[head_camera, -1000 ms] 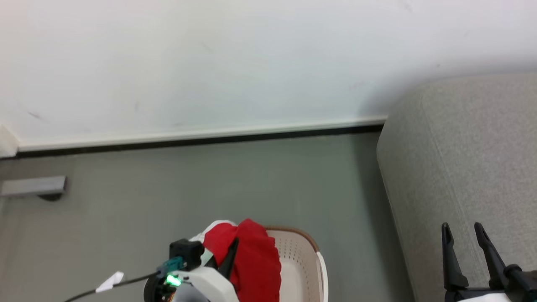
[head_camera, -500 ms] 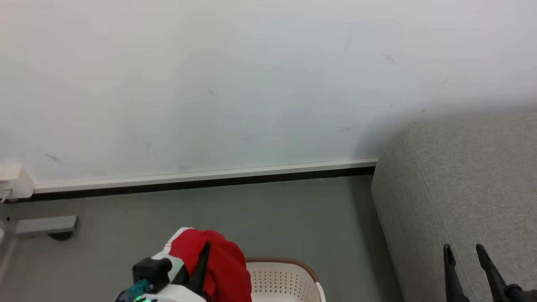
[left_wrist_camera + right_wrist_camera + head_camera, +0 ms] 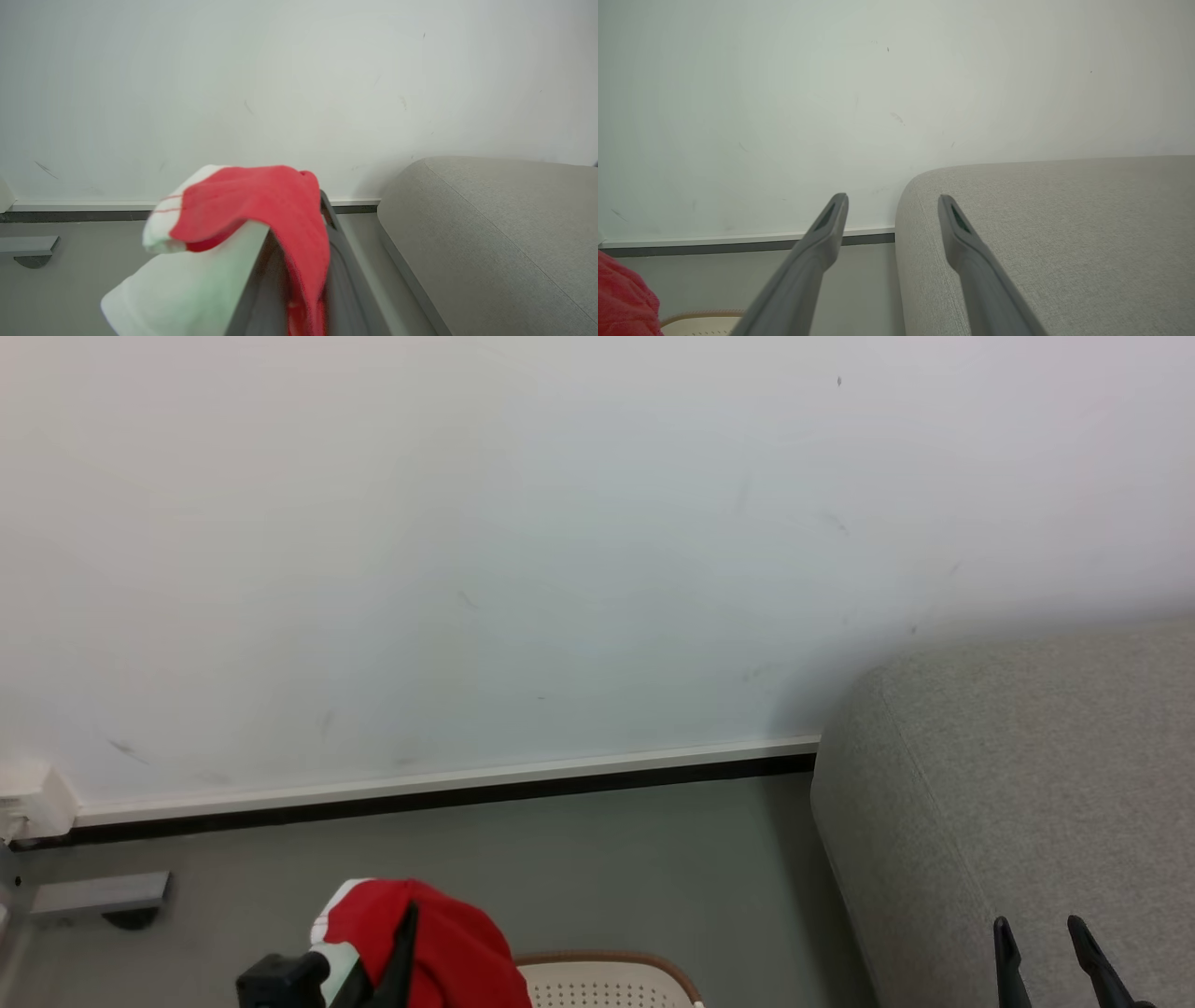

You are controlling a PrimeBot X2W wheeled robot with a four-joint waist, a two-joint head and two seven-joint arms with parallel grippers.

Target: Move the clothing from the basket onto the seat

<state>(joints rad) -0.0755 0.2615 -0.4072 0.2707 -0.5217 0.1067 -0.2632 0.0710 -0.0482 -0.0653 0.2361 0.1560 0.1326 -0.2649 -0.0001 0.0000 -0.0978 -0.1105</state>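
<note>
The clothing (image 3: 439, 943), red with a white panel, hangs from my left gripper (image 3: 403, 933), which is shut on it above the left end of the basket (image 3: 607, 959). In the left wrist view the clothing (image 3: 261, 200) drapes over both fingers, and one dark finger (image 3: 338, 238) shows beside it. The basket's brown rim and perforated cream wall peek in at the head view's bottom edge. The seat (image 3: 1027, 784), light grey, fills the right side. My right gripper (image 3: 1039, 933) is open and empty over the seat's front corner, and its fingers stand wide apart in its own wrist view (image 3: 892, 198).
A white wall with a white and black baseboard (image 3: 448, 789) runs behind. Grey floor (image 3: 607, 859) lies between basket and wall. A grey metal foot (image 3: 93, 894) and a white box (image 3: 28, 798) sit at the far left. The seat (image 3: 1064, 224) rises to the basket's right.
The head camera has tilted upward, so everything sits lower in the picture. My left gripper has lifted the clothing up and to the left relative to the basket. The right gripper stays open.
</note>
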